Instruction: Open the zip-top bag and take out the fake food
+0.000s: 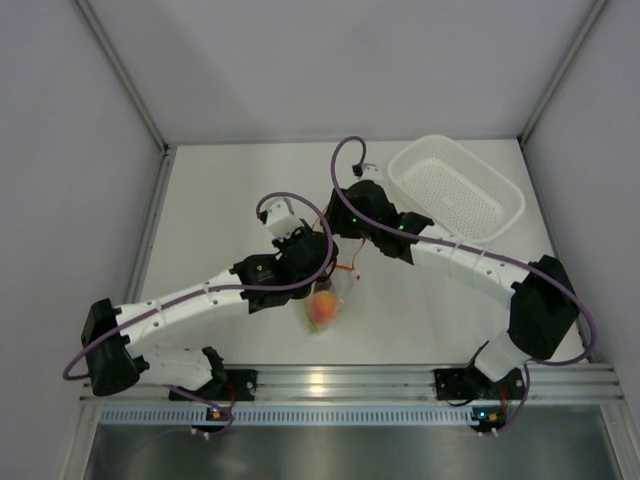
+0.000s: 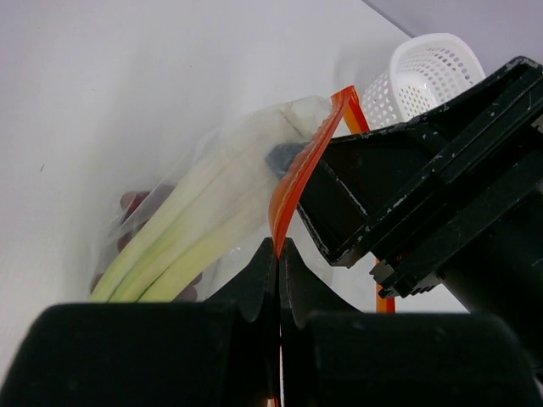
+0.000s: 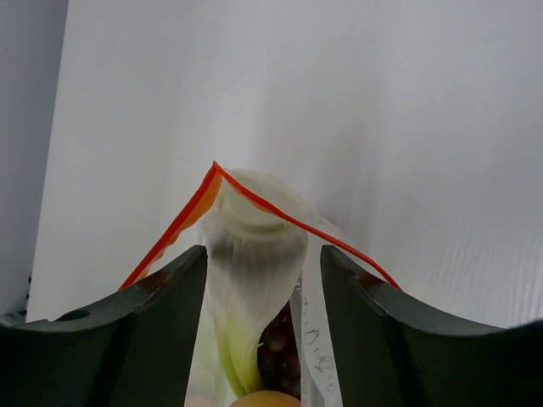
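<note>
Top view: the left gripper (image 1: 322, 272) and right gripper (image 1: 345, 252) meet close together over the table (image 1: 220, 200); the zip-top bag (image 1: 325, 305) sits just beneath them, its orange-pink fruit (image 1: 320, 312) showing through; whether the bag clears the table I cannot tell; the white perforated basket (image 1: 455, 185) lies well beyond the right gripper.

Left wrist view: the left gripper is clenched on the orange-red zipper strip (image 2: 297, 182); ahead of it the bag holds the green stalk (image 2: 187, 233) and grape bunch (image 2: 136, 203); the right gripper stands just beside it at the mouth.

Right wrist view: the mouth gapes; the right gripper's jaws stand apart, straddling the stalk's white end (image 3: 254, 242), apparently not yet clamped.

The opening looks done and removal is the step in hand; the next move calls for closing on the stalk and drawing it straight out while the strip is held firm.
</note>
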Tool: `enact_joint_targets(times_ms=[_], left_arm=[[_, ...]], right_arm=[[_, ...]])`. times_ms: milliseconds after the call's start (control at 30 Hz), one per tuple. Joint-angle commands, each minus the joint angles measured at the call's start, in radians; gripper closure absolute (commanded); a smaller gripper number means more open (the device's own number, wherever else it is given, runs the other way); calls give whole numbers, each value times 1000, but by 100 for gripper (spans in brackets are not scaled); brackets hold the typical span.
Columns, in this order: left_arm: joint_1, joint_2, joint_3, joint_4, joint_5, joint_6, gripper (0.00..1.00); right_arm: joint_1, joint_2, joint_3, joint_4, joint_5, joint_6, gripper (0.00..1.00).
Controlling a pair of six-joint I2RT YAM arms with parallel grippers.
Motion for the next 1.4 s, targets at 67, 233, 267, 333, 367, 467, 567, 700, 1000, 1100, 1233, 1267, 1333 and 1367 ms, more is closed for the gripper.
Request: enact_joint_targets(times_ms=[67, 233, 267, 333, 367, 467, 567, 700, 1000, 1100, 1233, 1267, 1333, 1367], left_arm=[[0, -40, -6, 34, -8, 40, 100], [22, -54, -3, 34, 21, 67, 100], [29, -65, -3, 34, 28, 75, 100], [36, -75, 0, 34, 38, 84, 100], [37, -77, 5, 34, 44, 95, 100], [40, -83, 16, 34, 58, 106, 100], [40, -82, 26, 37, 71, 115, 100], [40, -89, 27, 36, 90, 121, 100], [52, -123, -6, 31, 32, 156, 100], [92, -134, -12, 31, 74, 161, 100], [137, -141, -7, 34, 94, 184, 100], [147, -142, -1, 33, 101, 187, 100], [154, -146, 8, 33, 101, 199, 100], [154, -148, 11, 33, 99, 201, 100]], right_arm=[[15, 46, 76, 61, -113, -13, 42], [20, 37, 60, 74, -176, -29, 39], [21, 40, 71, 60, -165, -30, 37], [24, 48, 73, 37, -144, -36, 31], [24, 51, 71, 35, -130, -39, 29], [30, 80, 82, 29, -116, -38, 29], [35, 121, 103, 24, -105, -36, 32], [36, 135, 100, 50, -101, -29, 58], [52, 31, 62, 61, -41, -62, 86], [72, -13, 53, 35, -7, -84, 87], [93, -67, 40, 21, 13, -108, 87], [98, -76, 39, 14, 13, -121, 87], [108, -105, 34, 12, 1, -133, 88], [113, -116, 30, 14, -11, -145, 88]])
